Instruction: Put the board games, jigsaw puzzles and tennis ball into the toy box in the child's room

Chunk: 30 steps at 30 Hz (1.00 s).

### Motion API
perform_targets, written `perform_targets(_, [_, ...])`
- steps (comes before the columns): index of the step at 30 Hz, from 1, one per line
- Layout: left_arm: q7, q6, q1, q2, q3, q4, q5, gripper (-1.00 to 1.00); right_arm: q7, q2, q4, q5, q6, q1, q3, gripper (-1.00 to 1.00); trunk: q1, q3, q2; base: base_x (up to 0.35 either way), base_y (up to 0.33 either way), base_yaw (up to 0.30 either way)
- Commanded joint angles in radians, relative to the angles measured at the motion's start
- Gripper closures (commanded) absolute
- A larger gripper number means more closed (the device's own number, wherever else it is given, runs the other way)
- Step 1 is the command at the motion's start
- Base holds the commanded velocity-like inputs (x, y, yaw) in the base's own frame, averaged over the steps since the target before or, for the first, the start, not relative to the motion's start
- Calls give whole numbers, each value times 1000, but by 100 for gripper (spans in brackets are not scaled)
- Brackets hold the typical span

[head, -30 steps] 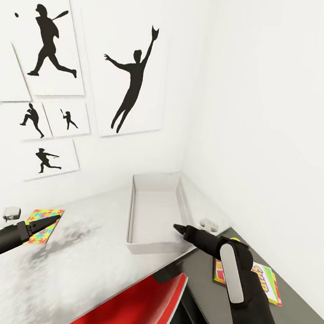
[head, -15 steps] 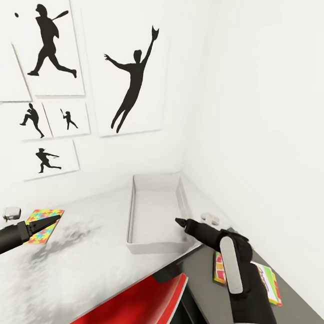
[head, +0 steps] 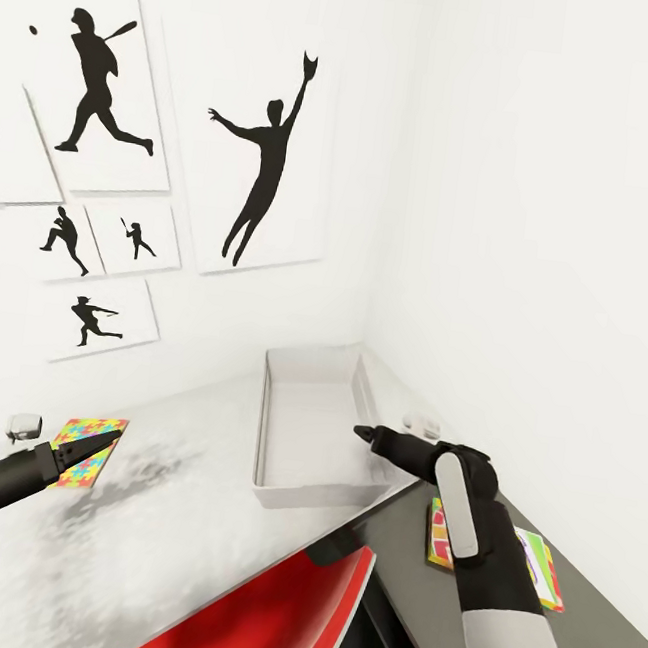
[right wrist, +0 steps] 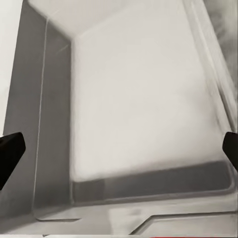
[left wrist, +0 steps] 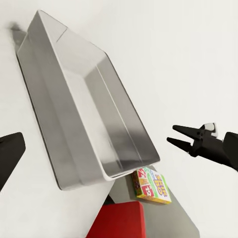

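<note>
Head view: a red chair (head: 271, 610) is nearest. The right gripper (head: 362, 432), tips spread wide, hangs over the bin (head: 290, 491). A game (head: 538, 565) lies lower right. The left gripper (head: 99, 442), also spread, touches nothing.

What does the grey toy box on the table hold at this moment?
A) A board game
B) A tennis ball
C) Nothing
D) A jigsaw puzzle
C: the toy box shows a bare grey floor in the head view and both wrist views, while a jigsaw puzzle lies on the table beside it and a board game lies lower down, outside the box.
</note>
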Motion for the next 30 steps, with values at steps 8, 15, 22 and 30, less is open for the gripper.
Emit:
perform_targets(8, [-2,8,-1,0,0,0,1,-100,-25,0,62,-4,4,-61,-2,-100,1,-2,-2,0,0,0])
perform_targets(15, [-2,9,-1,-1,0,0,1,-100,-32,0,146,-4,-13,-115,-2,-100,1,-2,-2,0,0,0])
perform_targets(22, [-2,9,-1,-1,0,0,1,-100,-125,1,211,-5,-29,-154,-2,-100,1,-2,-2,0,0,0])
perform_targets(30, [-2,8,-1,-9,-6,0,1,-100,-165,1,264,-3,-34,-185,0,-100,1,-2,-2,0,0,0])
